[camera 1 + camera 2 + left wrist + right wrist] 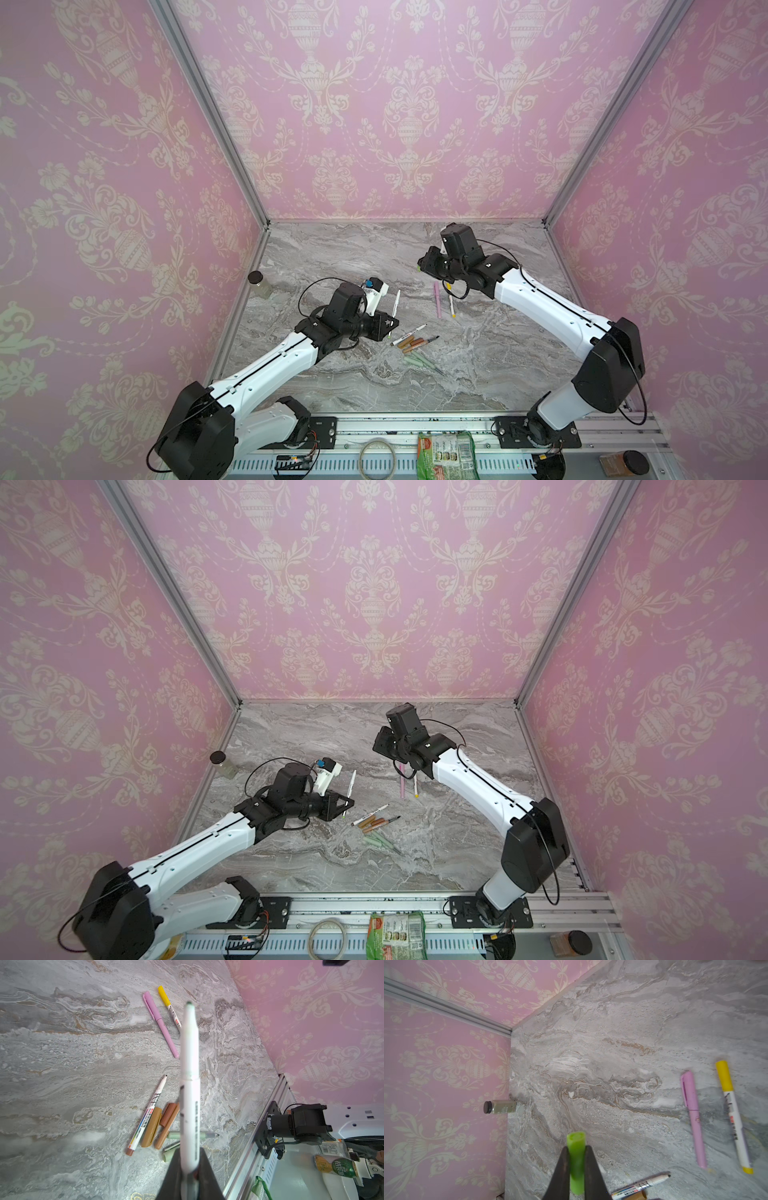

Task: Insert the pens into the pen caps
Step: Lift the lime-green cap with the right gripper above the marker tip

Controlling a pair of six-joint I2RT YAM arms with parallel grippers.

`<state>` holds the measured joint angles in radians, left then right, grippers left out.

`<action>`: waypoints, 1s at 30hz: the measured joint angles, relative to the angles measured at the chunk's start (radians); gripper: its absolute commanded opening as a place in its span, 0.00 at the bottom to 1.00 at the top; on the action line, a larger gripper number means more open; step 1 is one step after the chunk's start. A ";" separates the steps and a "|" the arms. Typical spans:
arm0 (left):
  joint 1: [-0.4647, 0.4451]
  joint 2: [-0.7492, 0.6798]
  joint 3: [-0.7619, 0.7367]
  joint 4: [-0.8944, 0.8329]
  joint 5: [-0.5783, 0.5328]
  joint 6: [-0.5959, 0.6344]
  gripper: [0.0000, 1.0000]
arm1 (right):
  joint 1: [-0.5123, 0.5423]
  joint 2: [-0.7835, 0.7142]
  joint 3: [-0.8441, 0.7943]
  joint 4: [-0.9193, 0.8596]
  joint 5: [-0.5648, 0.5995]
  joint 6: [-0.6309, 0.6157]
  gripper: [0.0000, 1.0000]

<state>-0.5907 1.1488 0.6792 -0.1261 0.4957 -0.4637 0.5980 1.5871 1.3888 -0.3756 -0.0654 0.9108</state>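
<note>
My left gripper (390,325) (189,1154) is shut on the lower barrel of a white pen (395,305) (189,1084), whose dark green tip points away from the jaws. Farther back and to the right, my right gripper (421,267) (576,1153) is shut on a bright green pen cap (576,1159), open end outward. The two are well apart. On the marble lie a capped pink pen (437,299) (693,1118), a yellow-capped white pen (451,305) (733,1113), an uncapped white pen (409,334) (147,1113), brown caps (151,1127) and sage green pens (422,359).
A small jar with a dark lid (259,283) (500,1107) stands by the left wall. On the front rail lie a tape roll (377,457), a green packet (446,455) and a brown jar (623,463). Pink walls close three sides.
</note>
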 measured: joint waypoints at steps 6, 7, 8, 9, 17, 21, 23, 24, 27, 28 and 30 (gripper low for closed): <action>-0.010 0.026 0.006 0.026 -0.001 -0.002 0.00 | 0.018 0.013 -0.007 0.040 -0.095 0.011 0.00; -0.010 0.030 0.006 0.032 -0.001 -0.005 0.00 | 0.023 0.020 -0.007 0.045 -0.105 0.011 0.00; -0.010 0.031 0.006 0.038 -0.002 -0.009 0.00 | 0.029 0.027 -0.008 0.050 -0.112 0.011 0.00; -0.010 0.032 0.006 0.042 -0.003 -0.010 0.00 | 0.034 0.031 -0.010 0.053 -0.116 0.011 0.00; -0.010 0.035 0.008 0.067 -0.004 -0.025 0.00 | 0.053 0.040 -0.040 0.064 -0.148 0.029 0.00; -0.010 0.040 0.008 0.073 -0.005 -0.027 0.00 | 0.053 0.040 -0.045 0.067 -0.149 0.033 0.00; -0.010 0.041 0.008 0.078 -0.005 -0.028 0.00 | 0.053 0.040 -0.046 0.069 -0.149 0.033 0.00; -0.010 0.043 0.008 0.081 -0.007 -0.031 0.00 | 0.053 0.040 -0.046 0.070 -0.149 0.033 0.00; -0.010 0.047 0.008 0.082 -0.009 -0.032 0.00 | 0.053 0.040 -0.046 0.072 -0.150 0.033 0.00; -0.010 0.048 0.008 0.084 -0.011 -0.032 0.00 | 0.053 0.040 -0.046 0.072 -0.150 0.033 0.00; -0.010 0.050 0.008 0.085 -0.011 -0.032 0.00 | 0.053 0.040 -0.046 0.072 -0.153 0.033 0.00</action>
<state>-0.6003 1.1992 0.6876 -0.0410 0.4843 -0.4953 0.6510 1.6268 1.3430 -0.3035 -0.2180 0.9440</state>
